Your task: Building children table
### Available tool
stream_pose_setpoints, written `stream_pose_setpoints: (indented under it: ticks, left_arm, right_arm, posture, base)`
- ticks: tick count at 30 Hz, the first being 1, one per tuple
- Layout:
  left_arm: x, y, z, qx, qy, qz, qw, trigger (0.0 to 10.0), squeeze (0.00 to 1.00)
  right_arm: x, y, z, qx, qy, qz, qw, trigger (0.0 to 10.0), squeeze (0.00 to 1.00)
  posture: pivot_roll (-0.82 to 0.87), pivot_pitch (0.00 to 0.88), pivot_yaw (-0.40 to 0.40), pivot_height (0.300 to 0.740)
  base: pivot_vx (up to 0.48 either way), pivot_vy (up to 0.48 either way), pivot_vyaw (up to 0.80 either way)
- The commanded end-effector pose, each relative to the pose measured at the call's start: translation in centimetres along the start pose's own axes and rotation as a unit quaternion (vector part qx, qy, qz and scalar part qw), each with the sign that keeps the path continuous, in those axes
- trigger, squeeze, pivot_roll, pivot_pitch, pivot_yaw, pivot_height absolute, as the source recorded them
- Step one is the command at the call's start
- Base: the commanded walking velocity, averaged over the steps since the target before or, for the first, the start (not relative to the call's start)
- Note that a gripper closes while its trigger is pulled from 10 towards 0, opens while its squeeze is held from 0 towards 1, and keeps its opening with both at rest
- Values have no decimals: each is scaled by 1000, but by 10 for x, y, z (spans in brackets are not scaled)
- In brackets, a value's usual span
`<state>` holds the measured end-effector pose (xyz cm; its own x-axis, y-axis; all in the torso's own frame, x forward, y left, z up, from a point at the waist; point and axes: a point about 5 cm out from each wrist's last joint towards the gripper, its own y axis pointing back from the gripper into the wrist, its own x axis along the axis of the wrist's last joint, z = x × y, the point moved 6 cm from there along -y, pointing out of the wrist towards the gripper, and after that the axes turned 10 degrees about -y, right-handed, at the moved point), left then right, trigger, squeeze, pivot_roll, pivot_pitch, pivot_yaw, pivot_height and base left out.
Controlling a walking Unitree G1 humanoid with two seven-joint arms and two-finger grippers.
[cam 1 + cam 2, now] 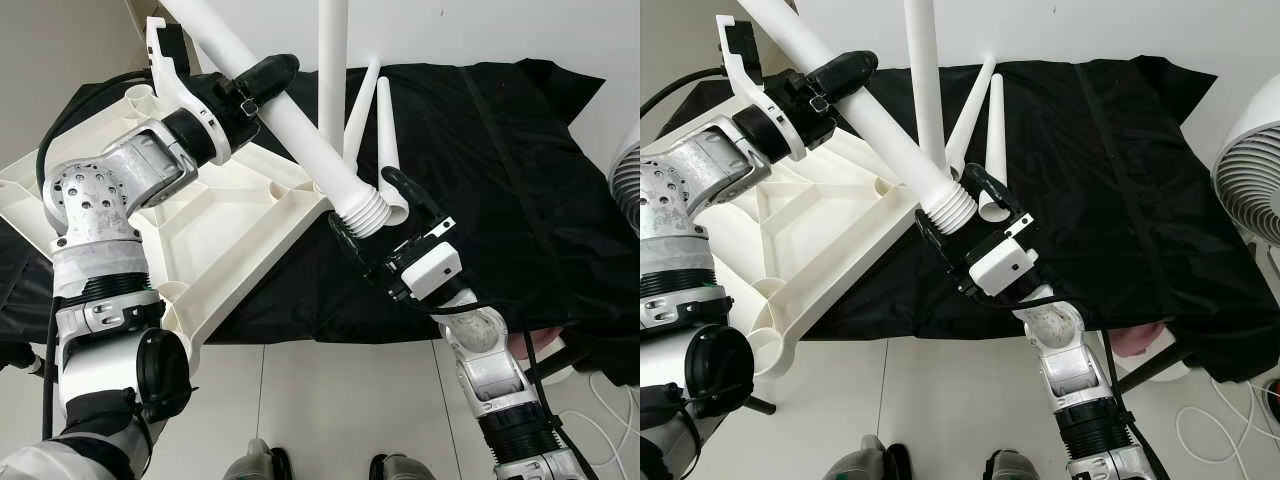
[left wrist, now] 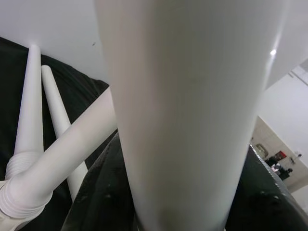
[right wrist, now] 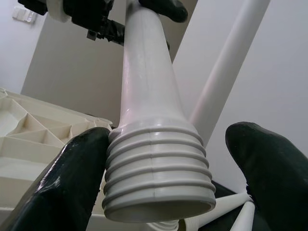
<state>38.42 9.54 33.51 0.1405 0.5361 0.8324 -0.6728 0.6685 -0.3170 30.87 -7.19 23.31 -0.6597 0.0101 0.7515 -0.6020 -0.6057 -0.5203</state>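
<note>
The left pincer (image 1: 262, 82) grips a white tapered plastic leg (image 1: 290, 125); the right pincer (image 1: 372, 215) stands wide around its ribbed threaded end (image 3: 159, 168). Beside the upturned white plastic tabletop (image 1: 235, 235), leg fitting is under way; next, that end needs aligning with a corner socket.

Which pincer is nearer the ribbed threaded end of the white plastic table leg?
Right. The right pincer straddles the ribbed threaded end, fingers open around it. The left pincer grips the same white plastic table leg farther up its shaft.

black cloth (image 1: 1140, 180), white fan (image 1: 1250, 170)
</note>
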Motion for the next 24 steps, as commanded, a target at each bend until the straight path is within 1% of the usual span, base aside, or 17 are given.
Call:
stream_pose_setpoints:
  ticks: [1,4,5,6,7,8,9,10,11,13,15,19,21,22,24]
  left_arm:
    - [6,0,3,0,-31,2,1000,10000,0]
    - [6,0,3,0,-31,2,1000,10000,0]
    - [2,0,5,1,-52,-6,999,10000,0]
    - [-3,-1,8,3,-74,-11,997,10000,0]
    - [-3,-1,8,3,-74,-11,997,10000,0]
    - [-6,-1,10,4,-88,-13,996,10000,0]
    - [-8,-1,10,9,-105,-14,994,10000,0]
    - [-9,-1,11,13,-115,-12,993,10000,0]
    - [-9,-1,11,13,-115,-12,993,10000,0]
    - [-9,-2,11,20,-126,-8,992,10000,0]
    - [-9,-2,12,22,-126,-4,992,10000,0]
    - [-6,-2,8,34,-125,6,992,10000,0]
    - [-2,-1,8,37,-132,11,990,10000,0]
    - [-2,-1,8,37,-132,11,990,10000,0]
    - [2,2,6,44,-146,16,988,10000,0]
  right_arm:
    - [-3,-1,-1,-10,-41,-18,999,10000,831]
    - [-3,-1,-1,-10,-41,-18,999,10000,831]
    - [-6,-5,-2,-12,-69,-33,997,10000,0]
    - [-10,-10,-2,-13,-102,-54,993,10000,0]
    - [-10,-10,-2,-13,-102,-54,993,10000,0]
    - [-11,-13,-2,-12,-122,-66,990,10000,0]
    - [-12,-15,-3,-6,-132,-76,988,10000,0]
    - [-13,-17,-5,3,-126,-85,988,10000,0]
    - [-13,-17,-5,3,-126,-85,988,10000,0]
    - [-13,-21,-7,19,-111,-92,989,10000,0]
    - [-12,-22,-8,25,-106,-92,990,10000,0]
    - [-12,-25,-4,22,-104,-94,990,10000,0]
    - [-14,-23,-2,21,-121,-104,987,10000,0]
    - [-14,-23,-2,21,-121,-104,987,10000,0]
    - [-15,-21,-1,21,-145,-116,982,10000,0]
  posture:
    - [-99,107,115,740]
    - [-99,107,115,740]
    - [-99,107,115,740]
    - [-98,105,109,740]
    - [-98,105,109,740]
    - [-98,105,109,740]
    - [-97,105,106,740]
    - [-97,105,106,740]
    - [-97,105,106,740]
    - [-95,103,99,740]
    - [-91,101,98,740]
    - [-91,101,98,740]
    - [-82,95,91,740]
    - [-82,95,91,740]
    - [-82,95,91,740]
  base:
    - [0,0,0]
    - [0,0,0]
    - [0,0,0]
    - [0,0,0]
    - [0,0,0]
    - [0,0,0]
    - [0,0,0]
    - [0,0,0]
    - [0,0,0]
    - [0,0,0]
    - [0,0,0]
    - [0,0,0]
    - [0,0,0]
    - [0,0,0]
    - [0,0,0]
